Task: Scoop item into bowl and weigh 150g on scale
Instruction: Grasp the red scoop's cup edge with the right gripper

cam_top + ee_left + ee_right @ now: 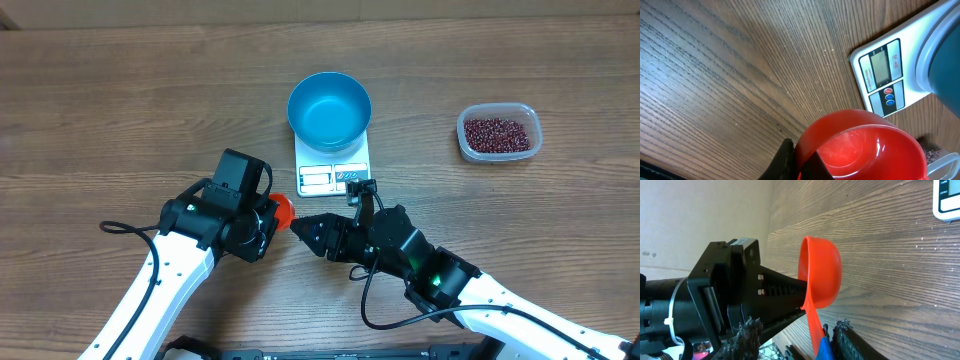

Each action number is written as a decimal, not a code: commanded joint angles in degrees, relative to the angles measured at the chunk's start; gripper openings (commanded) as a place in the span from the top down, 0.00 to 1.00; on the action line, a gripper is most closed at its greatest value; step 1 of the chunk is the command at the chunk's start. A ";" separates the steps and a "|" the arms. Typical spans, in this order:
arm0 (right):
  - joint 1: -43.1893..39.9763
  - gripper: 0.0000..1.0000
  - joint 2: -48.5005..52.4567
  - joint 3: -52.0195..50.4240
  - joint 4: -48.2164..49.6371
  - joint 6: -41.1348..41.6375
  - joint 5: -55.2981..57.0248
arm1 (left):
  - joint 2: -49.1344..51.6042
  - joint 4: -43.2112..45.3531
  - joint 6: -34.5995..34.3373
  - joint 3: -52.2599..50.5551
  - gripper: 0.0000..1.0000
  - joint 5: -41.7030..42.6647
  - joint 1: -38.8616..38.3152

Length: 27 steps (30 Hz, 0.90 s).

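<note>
Table: brown wood-grain tabletop, running under everything in all three views.
Room: a plain pale beige surface shows past the table's edge in the right wrist view. Whether it is wall or floor, I cannot tell.
Scale: small flat white square kitchen scale, near the middle of the table. Its grey display and buttons are on the edge facing the arms.
Bowl: round, deep, bright blue bowl standing on the scale and overhanging its far part. Its blue inner wall and floor are in full view from overhead.
Tub: clear rectangular plastic tub with rounded corners, on the table well to the right of the scale.
Beans: small dark red-brown beans, all lying in the tub and covering its floor.
Scoop: round red plastic scoop with a flat handle, just in front of the scale between the two grippers. Its cup is glossy red inside.
Left gripper: fingers pressed together on the scoop's handle, close to the cup.
Right gripper: fingers apart, with the handle's end between them. One finger is just beside the handle and the other stands clear of it.
</note>
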 commanded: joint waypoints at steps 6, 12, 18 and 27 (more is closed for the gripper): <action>0.33 0.58 0.02 1.44 0.79 1.51 -0.04 | 0.50 0.09 -0.96 1.16 0.96 -0.24 -0.42; 0.33 0.66 0.02 1.44 0.79 1.49 -0.02 | 0.50 0.09 -0.96 1.16 0.96 1.22 -0.44; 0.33 0.71 0.02 1.44 0.79 1.49 0.00 | 0.50 0.09 -0.94 1.16 0.96 2.03 -0.59; 0.33 0.75 0.02 1.44 0.79 1.49 -0.04 | 0.50 0.28 -0.96 1.16 0.96 1.62 -2.27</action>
